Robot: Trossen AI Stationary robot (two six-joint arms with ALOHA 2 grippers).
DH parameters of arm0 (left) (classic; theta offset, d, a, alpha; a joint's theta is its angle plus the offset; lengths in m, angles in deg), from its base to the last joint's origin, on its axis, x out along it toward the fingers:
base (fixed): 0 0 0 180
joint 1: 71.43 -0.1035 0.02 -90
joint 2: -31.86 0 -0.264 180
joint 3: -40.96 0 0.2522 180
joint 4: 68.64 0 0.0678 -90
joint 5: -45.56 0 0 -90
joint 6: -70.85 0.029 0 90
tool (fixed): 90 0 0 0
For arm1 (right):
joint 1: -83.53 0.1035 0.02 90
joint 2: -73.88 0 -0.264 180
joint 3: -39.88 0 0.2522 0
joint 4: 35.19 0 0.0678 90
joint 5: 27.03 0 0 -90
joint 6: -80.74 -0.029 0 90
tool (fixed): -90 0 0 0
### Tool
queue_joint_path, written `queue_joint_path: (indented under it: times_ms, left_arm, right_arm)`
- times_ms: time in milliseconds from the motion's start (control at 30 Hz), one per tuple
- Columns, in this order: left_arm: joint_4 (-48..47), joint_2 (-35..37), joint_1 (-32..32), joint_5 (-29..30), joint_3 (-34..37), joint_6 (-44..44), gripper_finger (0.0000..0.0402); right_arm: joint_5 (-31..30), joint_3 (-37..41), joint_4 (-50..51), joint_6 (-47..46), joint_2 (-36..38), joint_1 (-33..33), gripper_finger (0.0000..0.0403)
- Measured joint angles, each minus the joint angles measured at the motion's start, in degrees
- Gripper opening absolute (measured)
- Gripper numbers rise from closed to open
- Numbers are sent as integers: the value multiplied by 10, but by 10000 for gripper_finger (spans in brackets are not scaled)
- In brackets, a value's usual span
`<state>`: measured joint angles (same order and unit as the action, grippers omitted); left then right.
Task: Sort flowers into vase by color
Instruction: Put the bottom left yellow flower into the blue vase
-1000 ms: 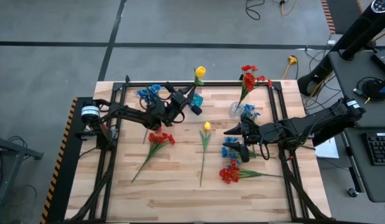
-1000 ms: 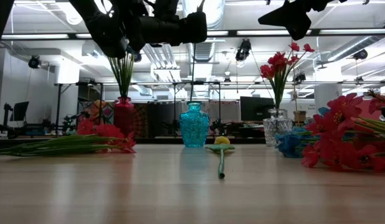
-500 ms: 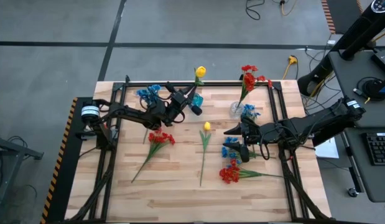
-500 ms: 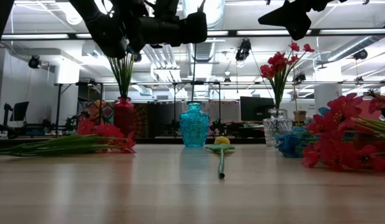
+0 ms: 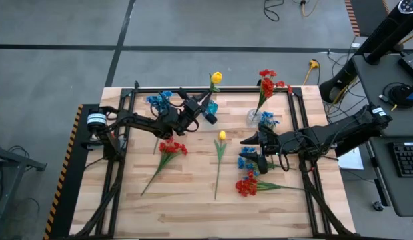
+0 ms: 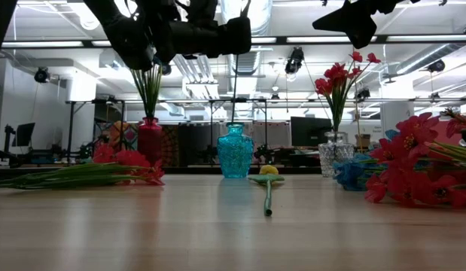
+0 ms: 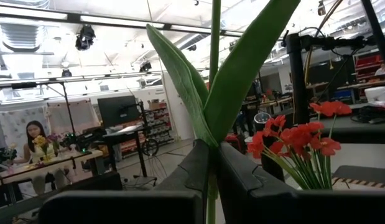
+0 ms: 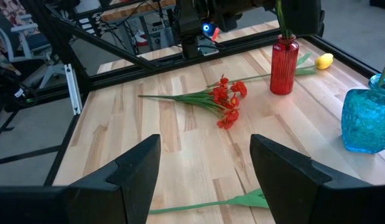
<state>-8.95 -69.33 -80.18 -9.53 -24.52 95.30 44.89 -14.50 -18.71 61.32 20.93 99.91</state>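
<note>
My left gripper (image 5: 207,113) is up above the blue vase (image 6: 235,150) at the table's far middle, shut on a yellow tulip (image 5: 215,77). The tulip's thin stem (image 6: 234,98) runs down to the vase's mouth. My right gripper (image 5: 246,141) is open and empty, high above the table's right half; its fingers stand wide apart in the right wrist view (image 8: 204,162). A red vase (image 6: 150,139) holds blue flowers (image 5: 159,100). A clear vase (image 6: 334,154) holds red flowers (image 5: 266,83). My left gripper pinches the tulip's stem (image 7: 212,134) between its two fingers, where the two long leaves branch off. The fingers lie across the stem. The tulip stands upright, bloom up, and its lower stem reaches down to the blue vase's mouth (image 6: 235,125).
On the table lie a red spray (image 5: 169,150) at the left, a yellow tulip (image 5: 221,135) in the middle, and a blue spray (image 5: 247,160) and a red spray (image 5: 247,185) at the right. Another yellow bloom (image 8: 324,60) lies beyond the red vase.
</note>
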Motion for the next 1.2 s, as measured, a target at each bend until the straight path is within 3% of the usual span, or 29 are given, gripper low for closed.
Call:
queue_joint_path:
  times_ms: [733, 1200]
  left_arm:
    - [5, 0, -12, 0, 0, -27, 7]
    - [-17, 0, -8, 2, 0, -27, 79]
  right_arm:
    - [0, 0, 0, 0, 0, 0, 240]
    - [0, 0, 0, 0, 0, 0, 240]
